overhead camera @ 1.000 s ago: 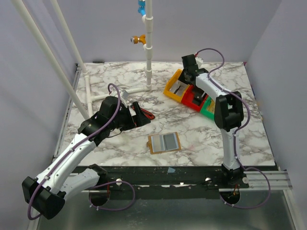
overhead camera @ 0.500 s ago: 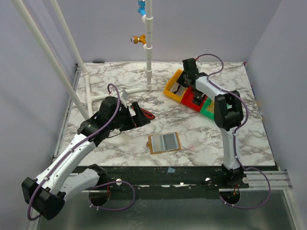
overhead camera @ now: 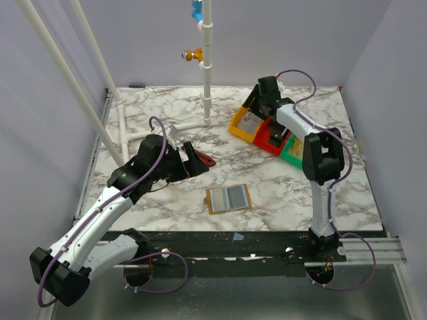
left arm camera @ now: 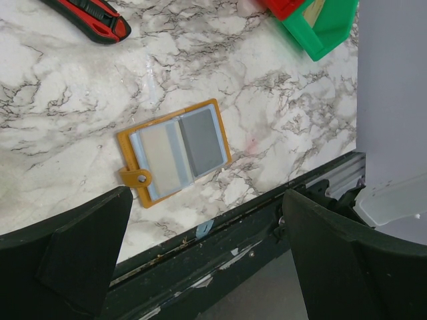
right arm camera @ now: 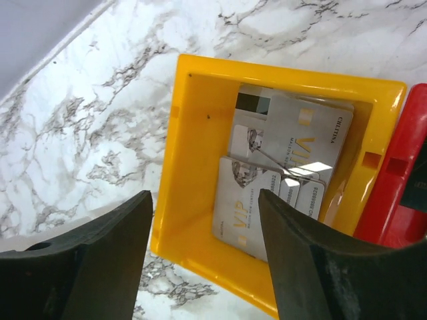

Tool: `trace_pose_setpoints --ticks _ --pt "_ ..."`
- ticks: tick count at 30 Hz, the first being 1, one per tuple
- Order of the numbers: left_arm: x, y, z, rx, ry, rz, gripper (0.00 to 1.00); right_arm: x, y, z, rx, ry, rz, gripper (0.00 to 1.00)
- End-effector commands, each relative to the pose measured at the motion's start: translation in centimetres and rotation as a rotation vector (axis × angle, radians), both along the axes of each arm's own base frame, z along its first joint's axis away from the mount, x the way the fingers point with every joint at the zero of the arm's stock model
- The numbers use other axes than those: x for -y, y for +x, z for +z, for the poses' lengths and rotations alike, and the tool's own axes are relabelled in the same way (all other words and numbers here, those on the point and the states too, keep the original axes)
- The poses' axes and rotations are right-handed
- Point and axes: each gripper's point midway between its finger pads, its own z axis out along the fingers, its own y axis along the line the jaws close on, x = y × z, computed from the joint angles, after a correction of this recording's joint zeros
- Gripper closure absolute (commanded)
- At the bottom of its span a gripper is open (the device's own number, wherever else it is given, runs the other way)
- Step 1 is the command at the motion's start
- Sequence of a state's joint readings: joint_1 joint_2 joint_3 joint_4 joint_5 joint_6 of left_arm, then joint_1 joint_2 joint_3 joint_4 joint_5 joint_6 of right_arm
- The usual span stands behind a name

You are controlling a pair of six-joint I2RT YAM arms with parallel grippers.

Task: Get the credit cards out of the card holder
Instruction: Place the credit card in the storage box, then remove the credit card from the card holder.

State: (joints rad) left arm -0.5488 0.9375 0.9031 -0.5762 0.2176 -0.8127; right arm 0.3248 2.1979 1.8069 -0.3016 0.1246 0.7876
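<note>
The card holder [overhead camera: 228, 199] lies open and flat near the table's front edge. It is tan, with one pale pocket and one grey pocket [left arm camera: 175, 152]. Silver credit cards [right arm camera: 280, 160] lie stacked inside the yellow bin [overhead camera: 243, 123] at the back right. My right gripper [right arm camera: 205, 197] hangs open just above that bin [right arm camera: 193, 160], with nothing between its fingers. My left gripper [left arm camera: 205, 200] is wide open and empty. It hovers left of centre [overhead camera: 193, 160], above and behind the holder.
A red bin [overhead camera: 270, 137] and a green bin [overhead camera: 292, 150] sit beside the yellow one. A red-and-black utility knife [left arm camera: 90, 17] lies by the left gripper. White pipe posts [overhead camera: 208, 80] stand at the back and left. The black table edge [left arm camera: 220, 260] runs below the holder.
My right gripper has gone from shut to open over the yellow bin and shifted slightly back. The left arm and the card holder have not moved.
</note>
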Motion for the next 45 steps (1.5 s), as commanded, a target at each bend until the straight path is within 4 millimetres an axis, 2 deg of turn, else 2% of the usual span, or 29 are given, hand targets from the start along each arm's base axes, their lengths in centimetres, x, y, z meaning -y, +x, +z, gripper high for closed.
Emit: trace_pose_setpoints --ticks 1,4,7,9,12,16,20,23,26,30,33,40,45 --pt "-0.1 0.1 0.6 0.010 -0.005 0.004 0.01 0.7 -1.3 4.3 0.037 -0.016 0.030 0.29" --pt "-0.1 0.2 0.5 0.010 -0.003 0.002 0.01 1.0 -2.7 5.5 0.028 -0.023 0.053 0.21" --pt "0.1 0.3 0.0 0.005 -0.003 0.001 0.01 1.1 -5.0 7.2 0.038 -0.013 0.094 0.13" --pt "0.3 0.4 -0.3 -0.002 -0.007 -0.001 0.01 1.3 -7.0 8.3 0.046 -0.003 0.121 0.10" --pt "0.7 0.5 -0.9 -0.010 -0.015 -0.011 0.01 1.3 -11.0 8.7 0.031 0.029 0.185 0.08" --pt "1.4 0.7 -2.1 -0.031 -0.016 -0.022 0.02 1.1 -17.0 8.2 0.008 0.091 0.244 0.08" --pt "2.2 0.4 -3.7 -0.065 -0.013 -0.046 0.04 0.0 -22.8 6.2 -0.047 0.148 0.332 0.08" --pt "2.9 0.1 -4.8 -0.087 -0.007 -0.063 0.07 -0.7 -26.0 5.4 -0.070 0.195 0.389 0.09" --pt "3.7 -0.2 -5.9 -0.107 0.000 -0.085 0.16 -1.4 -28.6 4.8 -0.088 0.261 0.450 0.10" --pt "5.2 -0.7 -7.1 -0.134 0.007 -0.123 0.26 -2.2 -31.0 3.9 -0.101 0.340 0.506 0.11" --pt "6.2 -0.9 -8.3 -0.165 0.005 -0.141 0.38 -2.6 -32.2 2.8 -0.117 0.361 0.530 0.12" --pt "7.0 -1.2 -11.3 -0.222 0.039 -0.147 0.69 -3.4 -33.6 1.0 -0.153 0.313 0.543 0.16" --pt "7.1 -1.2 -12.8 -0.246 0.058 -0.154 0.90 -3.6 -34.2 -0.5 -0.180 0.272 0.545 0.28"
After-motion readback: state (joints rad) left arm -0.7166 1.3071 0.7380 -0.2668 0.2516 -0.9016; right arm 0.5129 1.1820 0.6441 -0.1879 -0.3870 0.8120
